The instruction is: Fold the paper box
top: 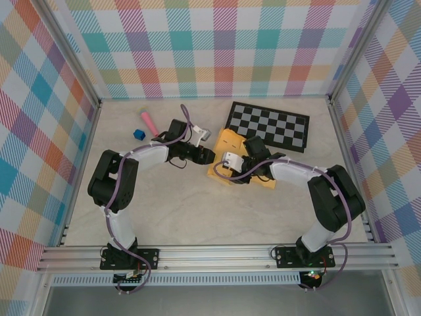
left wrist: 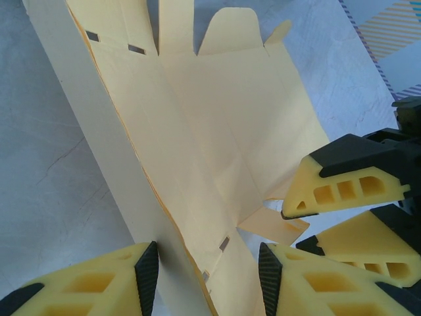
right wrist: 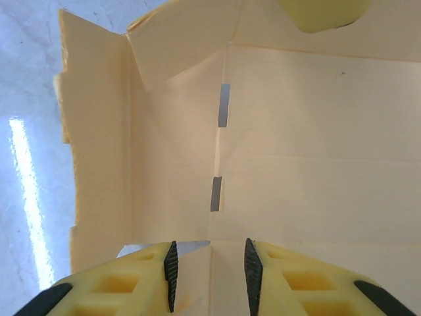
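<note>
The paper box (top: 227, 141) is a yellow-orange die-cut sheet, partly folded, lying mid-table just in front of the checkered board. In the left wrist view the paper box (left wrist: 217, 131) shows slots, flaps and one raised long panel. That panel runs between the pads of my left gripper (left wrist: 207, 276), which stands part shut astride it. My left gripper (top: 209, 157) is at the sheet's left edge. My right gripper (right wrist: 209, 273) is open over a crease inside the paper box (right wrist: 296, 151), with a gap between pads and card. The right gripper (left wrist: 291, 229) also shows beside a small bent flap.
A black-and-white checkered board (top: 268, 125) lies behind the sheet. A pink stick (top: 147, 122) and a small blue cube (top: 138, 134) sit at the back left. Plaid walls enclose the table on three sides.
</note>
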